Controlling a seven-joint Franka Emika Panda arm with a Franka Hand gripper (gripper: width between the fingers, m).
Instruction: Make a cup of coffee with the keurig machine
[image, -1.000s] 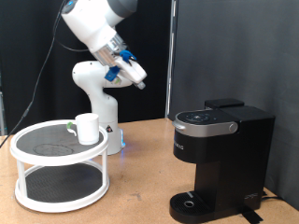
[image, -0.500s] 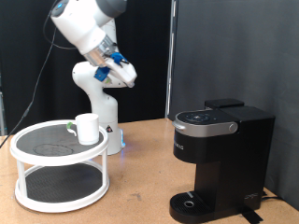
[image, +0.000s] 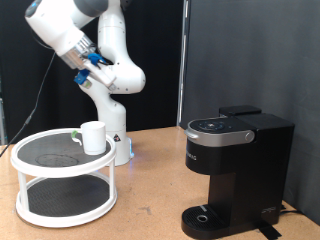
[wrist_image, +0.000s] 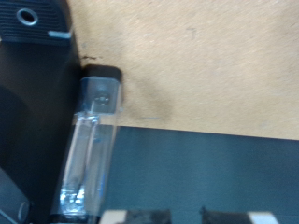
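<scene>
The white cup (image: 93, 137) stands upright on the top tier of a white two-tier round stand (image: 40, 168) at the exterior view's left. The black keurig machine (image: 235, 170) stands at the right with its lid down and nothing on its round drip tray (image: 205, 215). My gripper (image: 90, 62) is high in the air at the upper left, above the stand and well clear of the cup, holding nothing I can see. In the wrist view, the machine's black drip tray (wrist_image: 33, 28) and clear water tank (wrist_image: 89, 140) show, and my fingertips (wrist_image: 149, 217) only peek in at the edge.
Only the cup sits on the stand's top tier. The robot's white base (image: 110, 120) stands behind the stand. A black curtain (image: 250, 50) closes off the back. The wooden table (image: 150, 190) spans between stand and machine.
The arm has swung towards the exterior view's left and slightly up, carrying my gripper from the middle of the scene to above the stand. Cup and machine have not moved.
</scene>
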